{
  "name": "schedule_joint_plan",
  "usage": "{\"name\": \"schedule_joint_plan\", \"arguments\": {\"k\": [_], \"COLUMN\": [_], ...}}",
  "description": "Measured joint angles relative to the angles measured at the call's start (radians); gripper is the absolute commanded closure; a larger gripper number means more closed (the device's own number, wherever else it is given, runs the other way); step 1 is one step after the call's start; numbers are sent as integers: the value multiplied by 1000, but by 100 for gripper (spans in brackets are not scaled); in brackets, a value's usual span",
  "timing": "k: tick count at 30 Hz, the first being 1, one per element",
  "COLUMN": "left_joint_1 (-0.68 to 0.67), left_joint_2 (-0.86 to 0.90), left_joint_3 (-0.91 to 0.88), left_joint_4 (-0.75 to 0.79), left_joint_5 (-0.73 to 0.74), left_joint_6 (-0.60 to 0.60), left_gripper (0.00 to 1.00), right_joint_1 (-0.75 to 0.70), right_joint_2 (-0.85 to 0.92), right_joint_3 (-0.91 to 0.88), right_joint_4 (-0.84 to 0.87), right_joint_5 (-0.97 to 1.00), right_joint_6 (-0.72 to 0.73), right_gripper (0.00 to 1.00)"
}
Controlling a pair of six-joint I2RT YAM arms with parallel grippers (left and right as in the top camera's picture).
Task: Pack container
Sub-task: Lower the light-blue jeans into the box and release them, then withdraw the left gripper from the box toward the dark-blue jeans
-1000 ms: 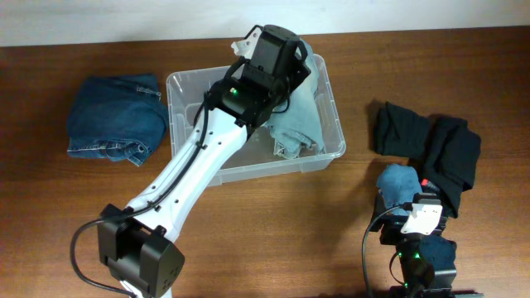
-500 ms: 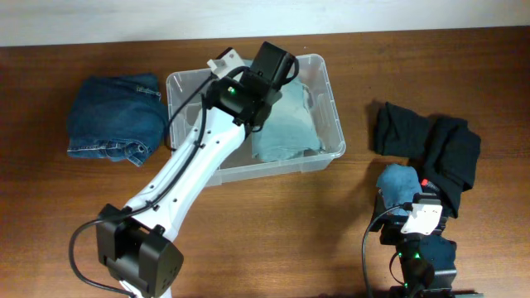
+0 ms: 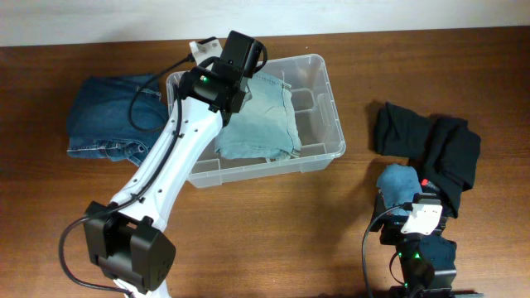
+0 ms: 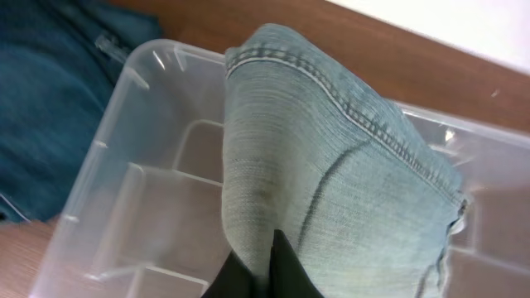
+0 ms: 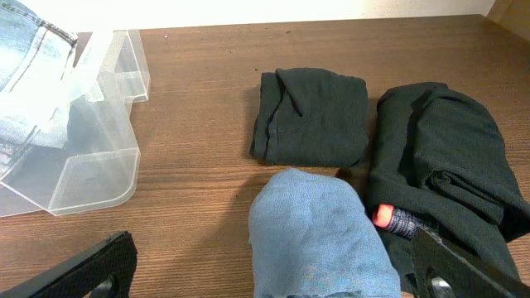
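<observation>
Left fingers (image 4: 280, 266) release limp pale-blue folded denim (image 4: 331, 182) in the large clear plastic bin (image 3: 335, 116), likely light and slick; take its rim. Right fingers (image 5: 95, 266) apart.

Counts, overhead view. One clear container (image 3: 319, 103), centre. One pale denim garment (image 3: 258, 124), inside it. One folded pile of dark blue jeans (image 3: 112, 116), 9 o'clock. Two folded black garments, 3 o'clock: inner black garment (image 3: 402, 128) and outer black garment (image 3: 454, 157). One blue cloth (image 3: 402, 184), 4 o'clock. Two robot arms: left arm (image 3: 178, 157), right arm (image 3: 418, 219).
</observation>
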Motion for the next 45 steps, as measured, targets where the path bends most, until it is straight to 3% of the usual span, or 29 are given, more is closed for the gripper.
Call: {"name": "schedule_joint_plan", "arguments": {"k": [3, 6, 10, 13, 21, 24, 27, 29, 34, 36, 42, 45], "left_joint_1": [1, 1, 1, 1, 1, 2, 2, 0, -16, -30, -42, -43], "left_joint_2": [0, 0, 0, 0, 1, 20, 90, 177, 326, 349, 351, 362], "left_joint_3": [0, 0, 0, 0, 0, 1, 7, 8, 7, 7, 10, 66], "left_joint_4": [-27, -42, -54, -55, -40, -13, 1, 38, 80, 89, 55, -51], "left_joint_5": [-33, -78, -146, -152, 9, 109, 180, 265, 414, 441, 461, 463], "left_joint_6": [74, 133, 186, 201, 211, 217, 237, 284, 406, 473, 618, 638], "left_gripper": [38, 31, 31, 37, 37, 41, 58, 61, 57, 43, 44, 43], "right_joint_1": [0, 0, 0, 0, 0, 0, 0, 0, 0, 0, 0, 0], "right_joint_2": [0, 0, 0, 0, 0, 0, 0, 0, 0, 0, 0, 0], "right_joint_3": [0, 0, 0, 0, 0, 0, 0, 0, 0, 0, 0, 0], "right_joint_4": [0, 0, 0, 0, 0, 0, 0, 0, 0, 0, 0, 1], "right_joint_5": [0, 0, 0, 0, 0, 0, 0, 0, 0, 0, 0, 0], "right_joint_6": [0, 0, 1, 1, 0, 0, 1, 0, 0, 0, 1, 0], "right_gripper": [2, 2, 2, 2, 1, 2, 2, 2, 2, 2, 2, 2]}}
